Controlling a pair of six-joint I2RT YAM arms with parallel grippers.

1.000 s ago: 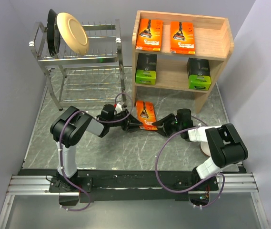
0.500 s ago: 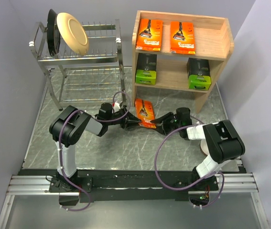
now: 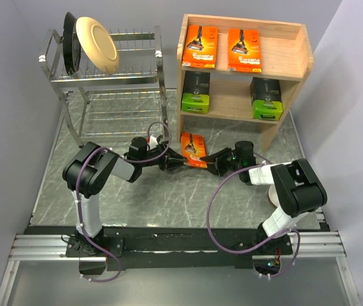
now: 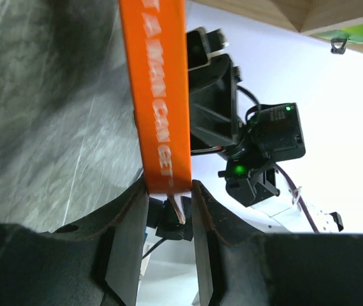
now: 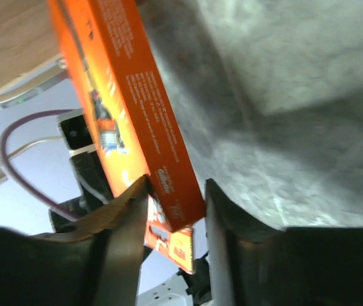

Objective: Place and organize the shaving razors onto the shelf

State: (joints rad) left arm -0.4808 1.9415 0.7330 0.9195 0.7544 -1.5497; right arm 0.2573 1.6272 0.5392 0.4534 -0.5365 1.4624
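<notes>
One orange pack of shaving razors (image 3: 194, 150) hangs just above the marble table in front of the shelf (image 3: 300, 58), held from both ends. My left gripper (image 3: 178, 163) is shut on its near-left edge; in the left wrist view both fingers press the pack's narrow orange side (image 4: 161, 95) at the gripper (image 4: 170, 199). My right gripper (image 3: 212, 164) is shut on the pack's right corner (image 5: 127, 108), which sits between its fingers (image 5: 176, 210). Two orange packs (image 3: 200, 46) (image 3: 244, 50) lie on the shelf's top tier. Two black and green packs (image 3: 196, 92) (image 3: 265, 97) stand on the lower tier.
A chrome wire dish rack (image 3: 114, 80) with a cream plate (image 3: 95, 43) and a dark plate stands at the back left. A white round object (image 3: 272, 195) sits under the right arm. Grey walls close in on both sides.
The right gripper's fingers have narrowed onto the pack's corner. Both grippers and the pack have shifted slightly toward the shelf, and the pack has tilted up.
</notes>
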